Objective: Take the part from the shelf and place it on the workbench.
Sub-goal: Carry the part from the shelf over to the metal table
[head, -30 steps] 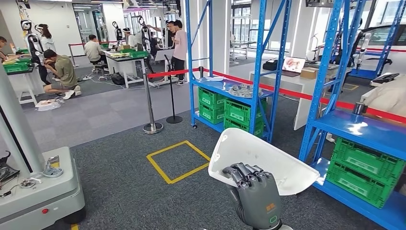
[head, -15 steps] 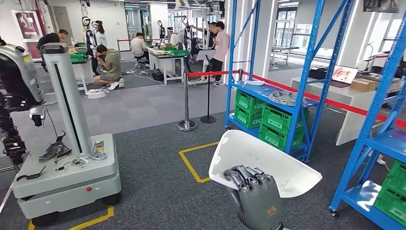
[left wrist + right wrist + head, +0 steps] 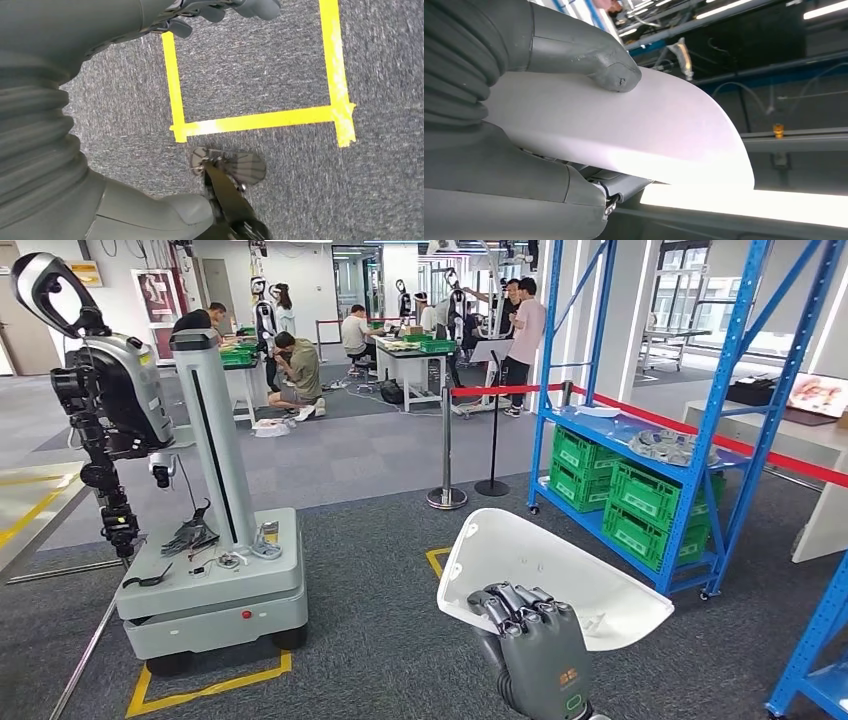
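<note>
So on my head feed the right hand [image 3: 530, 640] is up in front of me, gripping the part [image 3: 560, 570], a big white curved shell. Fingers [image 3: 515, 602] are wrapped over its near edge, and on the right wrist cam the thumb [image 3: 589, 55] is pressed flat on the shell's [image 3: 634, 130] smooth face. It's held in the air, tilted, well off any surface.

Left hand [image 3: 220, 7] hangs down over grey carpet [image 3: 280, 60] with yellow tape [image 3: 260, 120]; the fingers look loosely curled with nothing in them, but that view's cropped, so I can't really tell.

Further out: a grey wheeled robot base [image 3: 215, 580] to my left, a blue shelf [image 3: 640, 440] with green crates [image 3: 650, 505] to my right, red barrier tape [image 3: 500, 390] and people at tables [image 3: 410, 350] in the back.
</note>
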`<state>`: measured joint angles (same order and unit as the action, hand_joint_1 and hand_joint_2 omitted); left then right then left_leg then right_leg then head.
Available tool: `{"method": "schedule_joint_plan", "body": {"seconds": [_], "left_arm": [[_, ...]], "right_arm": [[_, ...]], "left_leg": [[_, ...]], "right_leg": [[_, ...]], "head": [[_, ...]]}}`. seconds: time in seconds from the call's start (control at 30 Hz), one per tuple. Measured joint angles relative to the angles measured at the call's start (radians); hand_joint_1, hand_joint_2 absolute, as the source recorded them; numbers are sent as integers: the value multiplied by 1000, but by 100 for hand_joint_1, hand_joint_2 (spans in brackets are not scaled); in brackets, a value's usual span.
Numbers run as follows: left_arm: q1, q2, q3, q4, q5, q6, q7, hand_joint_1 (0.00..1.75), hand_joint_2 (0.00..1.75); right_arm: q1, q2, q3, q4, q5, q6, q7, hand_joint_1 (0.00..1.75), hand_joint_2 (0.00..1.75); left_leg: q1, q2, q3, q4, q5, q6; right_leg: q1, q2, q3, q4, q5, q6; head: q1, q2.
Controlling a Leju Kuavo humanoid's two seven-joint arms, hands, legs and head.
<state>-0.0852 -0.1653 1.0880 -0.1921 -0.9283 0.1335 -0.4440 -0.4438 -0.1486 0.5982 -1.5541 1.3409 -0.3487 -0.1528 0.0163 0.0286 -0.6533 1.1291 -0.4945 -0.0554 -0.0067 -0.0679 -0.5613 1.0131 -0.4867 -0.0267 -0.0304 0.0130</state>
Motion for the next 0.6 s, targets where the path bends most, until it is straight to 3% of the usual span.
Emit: {"method": "schedule_joint_plan", "body": {"seconds": [0.07,0.1,0.17,0.23,0.27,0.33,0.37,0.4,0.43,0.53,0.6], "left_arm": [[-1,-1,0,0,-1,0,1,0,175],[-2,-2,0,0,-2,0,1,0,175],[-1,-2,0,0,-2,0,1,0,175],[-2,-2,0,0,-2,0,-1,0,175],[-3,-1,0,0,-2,0,-3,0,175],[-5,-1,0,-1,-2,0,-5,0,175],[-5,-1,0,-1,-2,0,-5,0,175],[-5,-1,0,-1,-2,0,-5,0,175],[-4,-1,0,-1,-1,0,-5,0,175],[-4,-2,0,-1,1,0,-5,0,175],[-3,-3,0,-1,1,0,-5,0,175]], "right_arm": [[-4,0,0,0,0,1,-1,175,175],[-6,0,0,0,-1,1,-3,175,175],[-10,-1,0,0,-2,2,-9,175,175],[-15,-1,0,0,-4,2,-14,175,175],[-18,-1,0,0,-6,3,-15,175,175],[-19,-2,1,0,-9,4,-16,175,175],[-18,-3,1,1,-10,5,-16,175,175],[-17,-3,1,1,-11,7,-16,175,175],[-17,-3,1,2,-11,9,-16,175,175],[-24,-3,1,2,-13,15,-17,175,175],[-30,-3,1,1,-14,18,-17,175,175]], "left_leg": [[-1,30,45,-89,33,11],[-3,34,50,-101,35,19],[-4,12,49,-99,37,35],[-1,-8,52,-103,38,48],[1,-18,54,-104,39,53],[0,-39,53,-103,38,60],[0,-51,53,-103,38,61],[-1,-64,53,-102,37,62],[-1,-76,54,-101,37,61],[-1,-111,57,-100,35,56],[-1,-128,54,-102,35,44]], "right_leg": [[5,-15,2,9,-10,12],[8,-22,3,11,-14,18],[7,-35,8,11,-19,28],[0,-11,-1,41,-41,40],[-2,13,-22,86,-65,45],[-4,52,-93,223,-120,48],[-3,58,-127,280,-134,48],[-3,61,-147,304,-129,46],[-3,63,-147,286,-104,43],[-1,98,-69,89,-1,27],[3,115,-40,22,15,21]], "head": [[1,0],[1,0],[3,0],[3,0],[3,0],[3,0],[3,0],[4,0],[4,0],[4,0],[4,0]]}}
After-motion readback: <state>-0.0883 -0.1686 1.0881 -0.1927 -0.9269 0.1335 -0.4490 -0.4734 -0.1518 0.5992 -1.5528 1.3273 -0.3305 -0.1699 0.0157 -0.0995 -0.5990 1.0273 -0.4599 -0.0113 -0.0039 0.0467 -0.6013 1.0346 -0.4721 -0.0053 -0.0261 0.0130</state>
